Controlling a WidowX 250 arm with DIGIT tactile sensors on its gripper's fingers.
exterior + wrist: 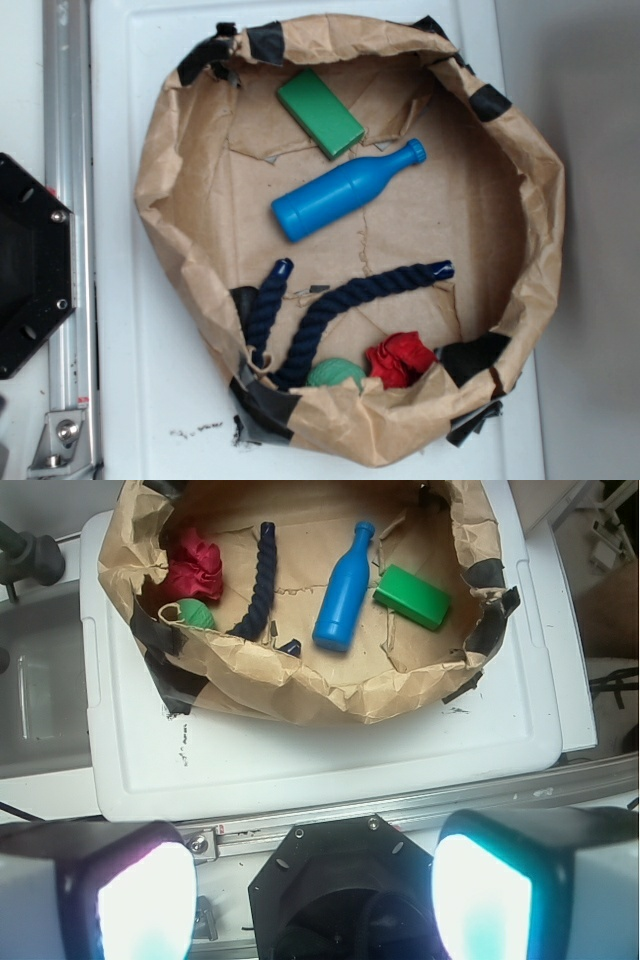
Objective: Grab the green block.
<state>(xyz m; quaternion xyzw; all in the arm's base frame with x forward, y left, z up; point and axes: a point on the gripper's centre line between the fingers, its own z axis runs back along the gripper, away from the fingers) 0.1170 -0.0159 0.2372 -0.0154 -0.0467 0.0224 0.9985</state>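
Note:
The green block (pixel 320 113) lies flat in the far part of a crumpled brown paper basin (pixel 160 150), beside the neck end of a blue bottle (pixel 345 190). In the wrist view the green block (pixel 412 596) sits to the right of the bottle (pixel 342 590). My gripper (pixel 313 895) is open and empty, its two bright pads (pixel 148 900) wide apart. It hangs over the black robot base (pixel 345 890), well short of the basin. The gripper does not show in the exterior view.
In the basin also lie a dark blue rope (pixel 330 305), a teal-green ball (pixel 337 374) and a red cloth (pixel 402 358). The basin stands on a white lid (pixel 330 760). A metal rail (pixel 68 200) and the black base (pixel 30 265) lie to the left.

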